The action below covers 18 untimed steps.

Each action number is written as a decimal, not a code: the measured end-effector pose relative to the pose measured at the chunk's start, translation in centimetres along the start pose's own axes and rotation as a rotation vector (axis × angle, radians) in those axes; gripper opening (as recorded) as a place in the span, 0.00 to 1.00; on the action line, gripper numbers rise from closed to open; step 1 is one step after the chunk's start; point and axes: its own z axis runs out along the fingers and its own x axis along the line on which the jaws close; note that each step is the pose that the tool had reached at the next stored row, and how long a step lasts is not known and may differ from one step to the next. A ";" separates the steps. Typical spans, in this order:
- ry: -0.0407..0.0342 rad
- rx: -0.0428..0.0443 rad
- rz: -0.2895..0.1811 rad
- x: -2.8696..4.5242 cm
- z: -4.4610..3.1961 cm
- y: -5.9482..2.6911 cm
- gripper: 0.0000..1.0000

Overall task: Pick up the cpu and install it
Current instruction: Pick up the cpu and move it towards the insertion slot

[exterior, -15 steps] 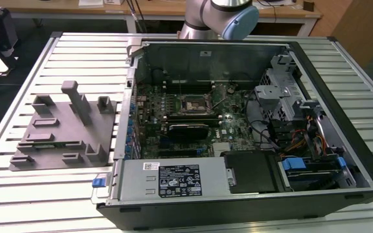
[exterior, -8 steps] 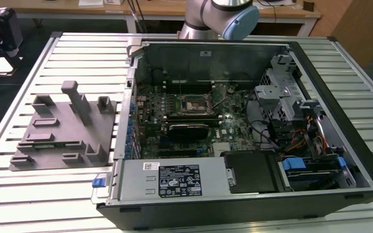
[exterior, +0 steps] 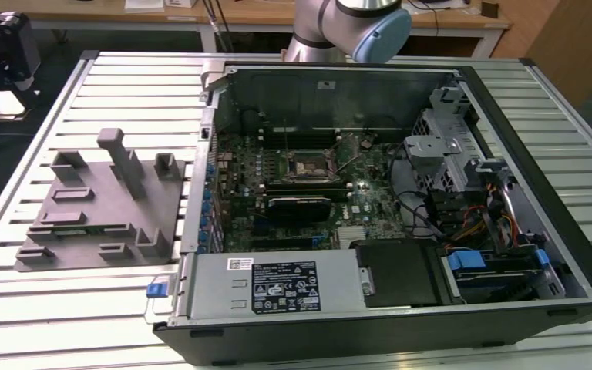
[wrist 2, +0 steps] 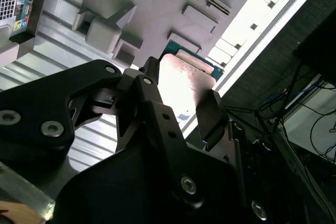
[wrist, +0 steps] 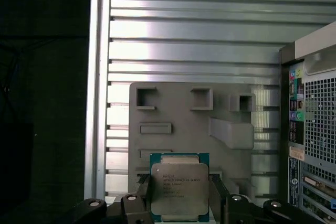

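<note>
The gripper is closed partway on the cpu, a finger pressed to each of two opposite edges. In both wrist views the chip's silver top faces the camera, with the grey fixture and slatted table behind it. In the exterior view the fixture lies at nine o'clock from the open case, whose dark socket sits about ten o'clock from the case's middle, the arm at twelve.
</note>
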 end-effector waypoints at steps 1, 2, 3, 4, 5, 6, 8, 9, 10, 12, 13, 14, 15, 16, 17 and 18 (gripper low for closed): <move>0.0000 0.0000 0.000 -0.06 0.00 0.00 0.53; 0.0000 0.0000 0.000 -0.11 0.00 0.00 0.53; -0.0001 0.0000 0.000 -0.17 0.01 0.00 0.53; -0.0001 0.0000 0.000 -0.23 0.01 0.00 0.53; 0.0000 0.0000 0.000 -0.29 0.00 0.00 0.53; -0.0001 0.0000 0.000 -0.35 0.01 0.00 0.53; -0.0001 -0.0001 0.000 -0.49 0.01 0.00 0.53; 0.0000 0.0000 0.000 -0.54 0.01 0.00 0.53; 0.0000 0.0000 0.000 -0.59 0.01 0.00 0.53; 0.0000 0.0000 0.000 -0.71 0.01 -0.01 0.53; 0.0000 0.0000 0.000 -0.77 0.01 -0.01 0.53; 0.0000 0.0000 0.000 -0.83 0.01 0.00 0.53; 0.0000 0.0000 0.000 -0.89 0.01 -0.01 0.53; -0.0001 0.0000 0.000 -0.95 0.02 -0.01 0.53; 0.0000 0.0001 0.000 -1.01 0.01 0.00 0.53; 0.0000 0.0000 0.000 -1.07 0.01 0.00 0.53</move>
